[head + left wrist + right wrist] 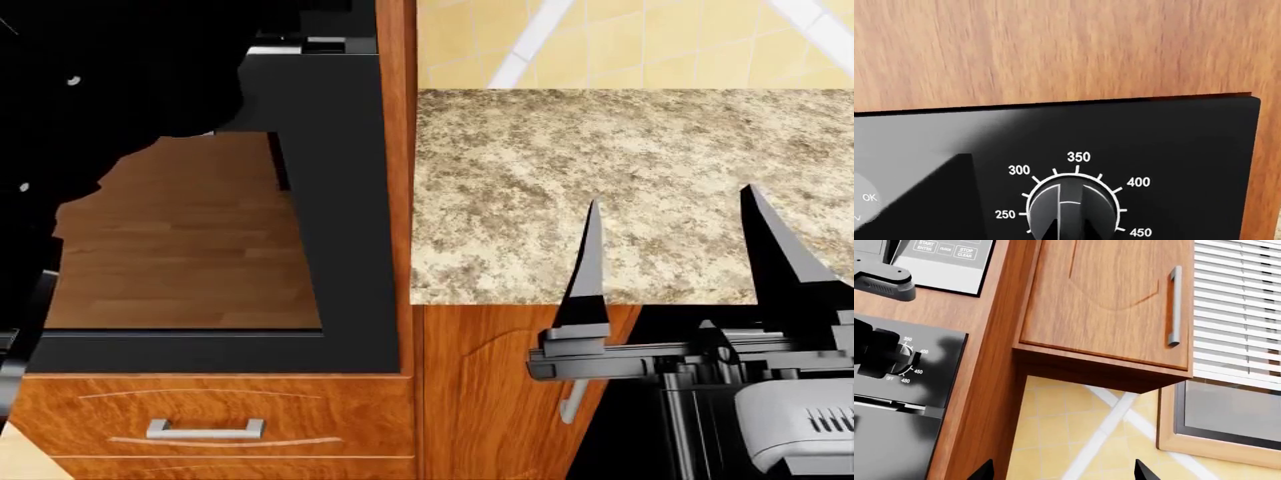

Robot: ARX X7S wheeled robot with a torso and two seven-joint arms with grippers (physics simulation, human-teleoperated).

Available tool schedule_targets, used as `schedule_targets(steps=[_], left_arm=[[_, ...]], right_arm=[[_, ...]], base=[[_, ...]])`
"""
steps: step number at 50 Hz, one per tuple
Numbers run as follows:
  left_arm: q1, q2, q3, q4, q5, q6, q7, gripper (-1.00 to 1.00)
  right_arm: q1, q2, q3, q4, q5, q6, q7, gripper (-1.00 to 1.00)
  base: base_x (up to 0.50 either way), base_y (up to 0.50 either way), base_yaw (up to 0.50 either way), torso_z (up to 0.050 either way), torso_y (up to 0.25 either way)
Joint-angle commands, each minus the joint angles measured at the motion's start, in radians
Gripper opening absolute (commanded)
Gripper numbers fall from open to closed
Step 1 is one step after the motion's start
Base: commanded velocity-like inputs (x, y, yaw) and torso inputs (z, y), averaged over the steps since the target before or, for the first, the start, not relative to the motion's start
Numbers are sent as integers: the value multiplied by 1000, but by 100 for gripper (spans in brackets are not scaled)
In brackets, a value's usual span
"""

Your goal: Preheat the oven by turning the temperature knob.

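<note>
My left end effector point(877, 357) sits right at the temperature knob point(1071, 210) on the oven point(1174, 150) control panel's right end, though I cannot tell how its jaws stand. I judge the knob rigid, smooth and stiff-turning, best pinched across its raised ridge. My right end effector point(667, 250) hangs spread over the speckled bench point(627, 160), with tiled wall point(627, 40) beyond.

We read 250, 300, 350, 400, 450 ringing the oven's temperature knob point(1071, 212), OK on a grey button point(869, 197), START ENTER, CLOCK, STOP CLEAR on the keypad point(944, 260) above
</note>
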Motion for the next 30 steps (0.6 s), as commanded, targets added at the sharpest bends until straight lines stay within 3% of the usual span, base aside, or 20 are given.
schedule_targets(steps=[1, 30], left_arm=[[5, -15, 64, 1, 59, -14, 0, -100], [-19, -34, 168, 25, 174, -26, 31, -100]], right_arm=[[1, 0, -2, -1, -2, 1, 0, 100], [-4, 0, -3, -1, -3, -3, 1, 100]], base=[[0, 0, 0, 0, 0], [0, 0, 0, 0, 0]])
